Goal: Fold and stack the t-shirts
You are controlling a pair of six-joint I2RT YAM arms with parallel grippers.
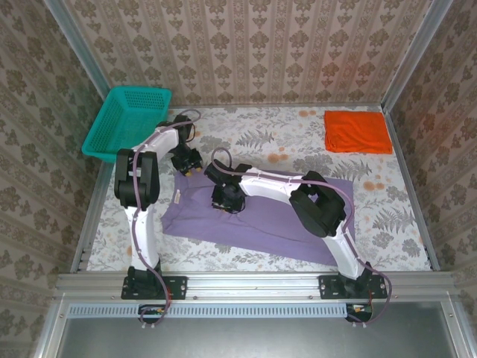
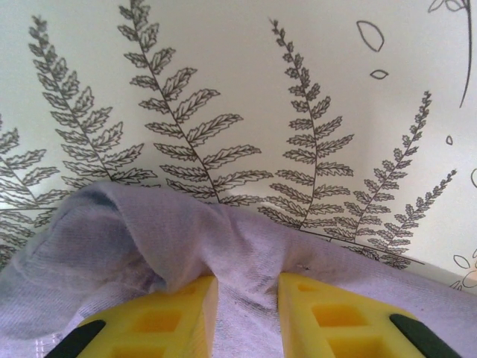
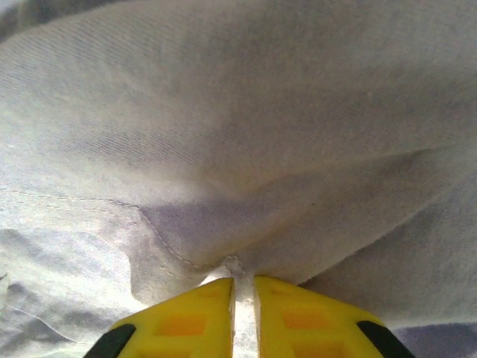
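The lavender-purple t-shirt (image 1: 257, 220) lies spread across the middle of the table. My left gripper (image 1: 186, 165) is at its far left corner, and its yellow fingers (image 2: 328, 317) are still apart over the purple t-shirt (image 2: 246, 261). Over the shirt's upper middle, my right gripper (image 1: 226, 201) has its yellow fingers (image 3: 287, 317) nearly together, not yet clamping the purple cloth (image 3: 246, 186). The orange t-shirt (image 1: 357, 131) rests as a folded rectangle at the far right corner.
A teal mesh basket (image 1: 128, 119) stands at the far left corner, close behind the left arm. Patterned walls enclose the table on three sides. The fern-print tablecloth (image 2: 246, 97) lies bare beyond the left gripper.
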